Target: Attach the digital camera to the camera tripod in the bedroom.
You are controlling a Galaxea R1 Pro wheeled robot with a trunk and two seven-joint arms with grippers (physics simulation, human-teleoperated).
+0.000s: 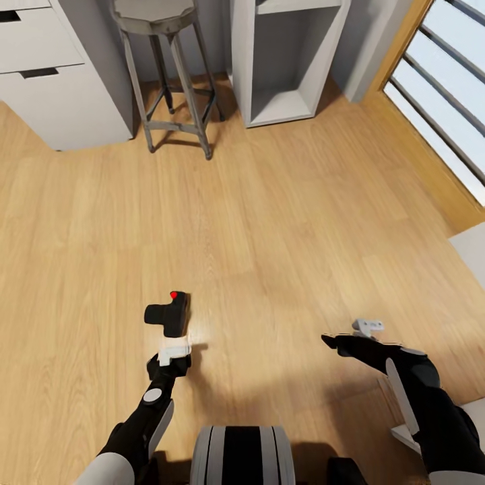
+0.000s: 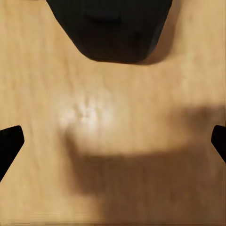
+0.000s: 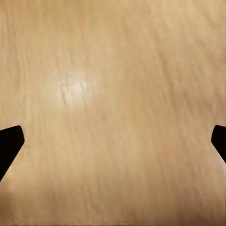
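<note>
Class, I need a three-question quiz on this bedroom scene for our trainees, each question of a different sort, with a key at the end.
1. True or false: the left gripper is clamped on the camera.
2. Which stands nearest the stool? A) window B) white shelf unit C) bed
3. Fill in: the camera lies on the wooden ____, just ahead of the left gripper.

Key: 1 false, its fingers stand apart at the edges of the left wrist view, with the camera beyond them. 2 B. 3 floor.
</note>
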